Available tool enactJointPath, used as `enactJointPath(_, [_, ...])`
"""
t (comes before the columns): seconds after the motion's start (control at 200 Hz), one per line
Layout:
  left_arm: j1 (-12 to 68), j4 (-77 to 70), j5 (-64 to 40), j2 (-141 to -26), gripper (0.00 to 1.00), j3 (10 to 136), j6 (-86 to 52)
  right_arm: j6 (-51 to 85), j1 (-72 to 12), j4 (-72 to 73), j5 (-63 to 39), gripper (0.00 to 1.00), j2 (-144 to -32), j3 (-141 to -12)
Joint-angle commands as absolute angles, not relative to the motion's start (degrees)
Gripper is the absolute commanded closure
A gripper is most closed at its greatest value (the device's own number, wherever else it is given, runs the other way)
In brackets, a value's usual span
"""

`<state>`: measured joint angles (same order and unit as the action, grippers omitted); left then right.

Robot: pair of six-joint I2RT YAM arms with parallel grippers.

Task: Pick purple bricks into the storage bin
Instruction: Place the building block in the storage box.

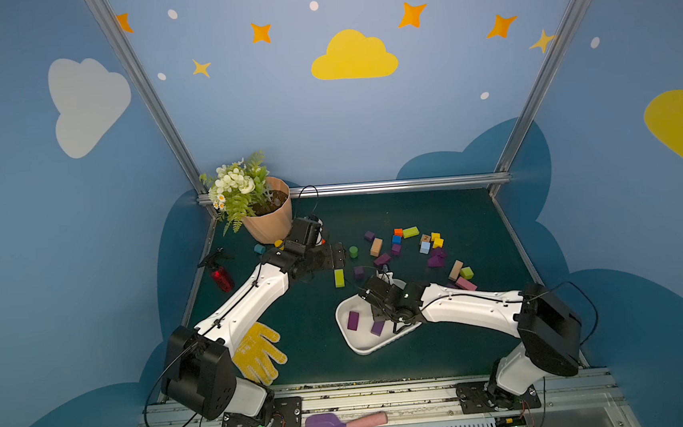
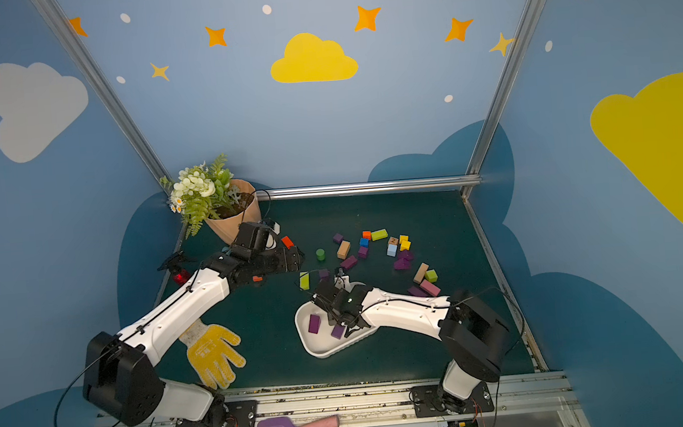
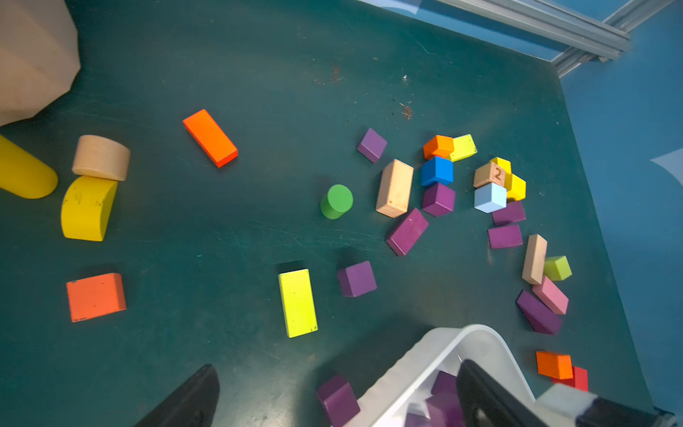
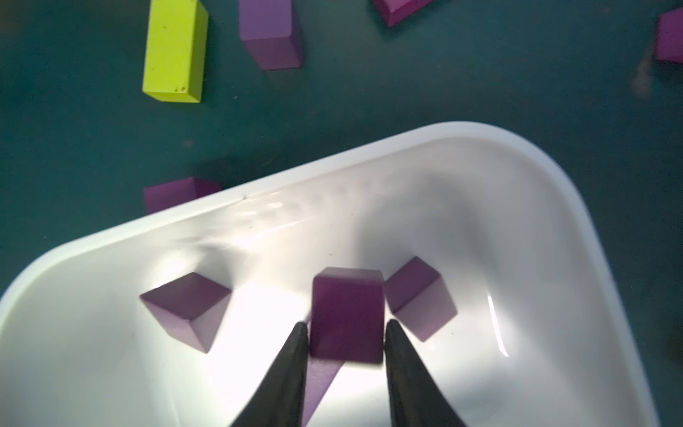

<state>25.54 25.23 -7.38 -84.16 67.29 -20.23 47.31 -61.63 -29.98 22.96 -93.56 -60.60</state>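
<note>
Green tabletop (image 1: 314, 362), matte dark purple bricks (image 3: 356, 279)

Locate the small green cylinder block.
The small green cylinder block stands upright in both top views, just beyond the left gripper, with the tan oblong wooden block on its right.

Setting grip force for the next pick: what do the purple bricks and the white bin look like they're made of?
The purple bricks: probably painted wood, matte; flat colour with no glare, crisp edges. The storage bin: likely moulded plastic, glossy; bright highlights on its walls, smooth rounded rim.
</note>
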Motion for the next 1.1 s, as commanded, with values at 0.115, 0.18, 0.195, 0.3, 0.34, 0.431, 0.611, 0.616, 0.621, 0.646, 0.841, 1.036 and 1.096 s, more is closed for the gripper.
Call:
enactJointPath(0.115, [25.2,26.8,-8.6,-84.8,0.0,68.6,-20.8,45.4,-62.9,-29.4,21.3,0.63,-97.6,-64.0])
enactJointPath(0.18, [25.4,26.9,-8.5,-84.9,0.0,68.8,-20.8,45.4,-63.0,-29.7,21.3,0.63,-98.2,-64.4])
enactJointPath(0.195, [25.2,26.9,-8.5,-84.9,0.0,68.8,-20.8,45.4,-63.0,-29.8,21.3,0.63,-98.3,-64.5])
enactJointPath(0.3, [25.2,27.0,-8.6,-85.1,0.0,68.8,-20.8,45.4,-63.0,-29.8,21.8,0.63,-97.9,-64.3])
enactJointPath(0.34, [25.2,27.2,-8.8,-85.2,0.0,68.9,-20.8,45.4,-62.9,-29.7,22.1,0.63,-97.5,-64.2])
enactJointPath(0.431, [25.2,27.5,-9.1,-85.3,0.0,69.2,-20.9,45.4,-62.9,-29.9,22.7,0.62,-97.0,-63.8])
enactJointPath(0.611, [25.2,28.4,-9.6,-86.0,0.0,69.9,-20.7,45.5,-62.9,-29.8,23.0,0.62,-95.7,-62.8])
enactJointPath(0.616, [25.2,28.3,-9.7,-86.0,0.0,69.9,-20.7,45.6,-62.9,-29.9,23.0,0.62,-95.6,-62.8])
enactJointPath(0.621, [25.3,28.3,-9.7,-86.0,0.0,70.0,-20.7,45.6,-62.9,-29.9,23.1,0.62,-95.6,-62.8])
enactJointPath(0.646, [25.2,28.2,-9.8,-86.0,0.0,69.9,-20.7,45.5,-62.9,-29.8,23.2,0.62,-95.3,-62.6])
enactJointPath(0.841, [25.3,28.1,-10.8,-86.1,0.0,70.0,-20.2,45.8,-62.8,-30.3,25.2,0.61,-92.0,-61.3])
enactJointPath(1.036, [25.2,28.1,-11.0,-86.0,0.0,70.0,-20.1,46.5,-62.2,-31.0,27.1,0.6,-87.7,-59.0])
enactJointPath(1.096, [25.3,28.0,-11.1,-86.0,0.0,70.0,-20.0,46.7,-61.5,-31.2,27.3,0.6,-86.1,-58.0])
